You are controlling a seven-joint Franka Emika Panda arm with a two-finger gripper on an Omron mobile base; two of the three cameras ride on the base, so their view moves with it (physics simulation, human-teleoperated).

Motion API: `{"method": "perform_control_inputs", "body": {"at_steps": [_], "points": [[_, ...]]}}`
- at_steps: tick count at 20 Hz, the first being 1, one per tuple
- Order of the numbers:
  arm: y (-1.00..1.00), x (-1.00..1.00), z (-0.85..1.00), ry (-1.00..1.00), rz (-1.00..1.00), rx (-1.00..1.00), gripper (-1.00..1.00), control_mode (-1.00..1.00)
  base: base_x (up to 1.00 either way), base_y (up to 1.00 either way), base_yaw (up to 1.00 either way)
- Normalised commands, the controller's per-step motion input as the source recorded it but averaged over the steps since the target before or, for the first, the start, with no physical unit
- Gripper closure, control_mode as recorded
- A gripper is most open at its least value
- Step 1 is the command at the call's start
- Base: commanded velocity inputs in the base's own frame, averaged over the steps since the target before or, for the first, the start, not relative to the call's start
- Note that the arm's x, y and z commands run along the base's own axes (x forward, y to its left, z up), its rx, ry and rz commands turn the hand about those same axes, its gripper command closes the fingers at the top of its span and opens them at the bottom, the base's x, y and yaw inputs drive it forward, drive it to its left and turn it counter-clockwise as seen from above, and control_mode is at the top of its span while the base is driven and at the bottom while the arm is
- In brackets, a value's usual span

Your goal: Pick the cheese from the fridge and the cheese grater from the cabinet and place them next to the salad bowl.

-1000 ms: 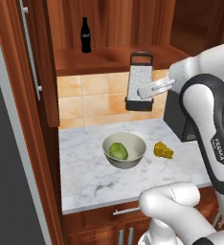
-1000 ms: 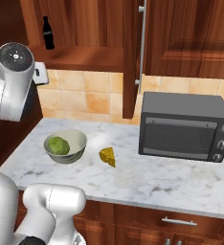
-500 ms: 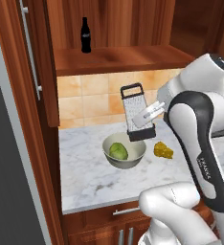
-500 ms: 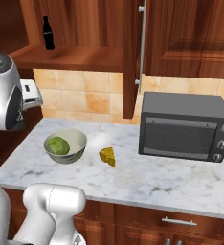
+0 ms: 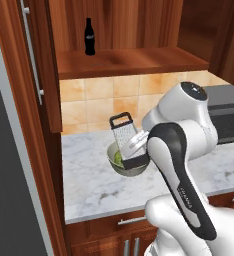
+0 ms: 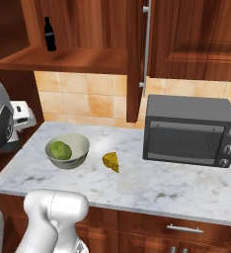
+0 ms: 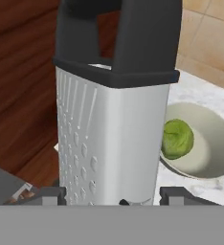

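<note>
My gripper (image 5: 135, 144) is shut on the cheese grater (image 5: 123, 135), a silvery perforated box with a black handle. It hangs tilted just above the counter, in front of the salad bowl (image 5: 129, 170). In the hand view the grater (image 7: 111, 124) stands between my fingertips (image 7: 43, 195), and the pale bowl (image 7: 206, 162) with its green salad (image 7: 177, 139) lies to its right. From the right base view the bowl (image 6: 77, 157) sits on the marble counter with the cheese (image 6: 110, 161) close to its right. The reddish-brown cabinet (image 6: 137, 59) stands open above. The fridge (image 5: 11, 190) edges the left.
A dark cola bottle (image 5: 90, 36) stands on the open cabinet shelf. A grey toaster oven (image 6: 191, 129) takes up the counter's right end. The cabinet door with its silver bar handle (image 6: 146, 47) hangs open above the cheese. A tiled wall backs the counter.
The arm has swung left and down with the grater, from high up to low beside the bowl. Bowl and cheese have not moved.
</note>
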Motion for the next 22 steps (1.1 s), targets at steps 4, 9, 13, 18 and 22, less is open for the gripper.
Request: {"method": "perform_control_inputs", "body": {"at_steps": [4,9,13,18,22], "points": [[0.04,0.0,-0.78,0.0,0.0,0.04,1.0,-1.0,0.0,0.0,0.0],[0.01,0.01,-0.31,0.0,-0.07,0.04,1.0,-1.0,0.0,0.0,0.0],[0.01,0.05,0.04,-0.01,-0.14,0.0,1.0,-1.0,0.0,0.0,0.0],[0.22,0.38,0.11,0.0,-0.15,-0.01,1.0,-1.0,0.0,0.0,0.0],[0.21,0.37,-0.02,-0.05,-0.13,0.03,1.0,-1.0,0.0,0.0,0.0]]}}
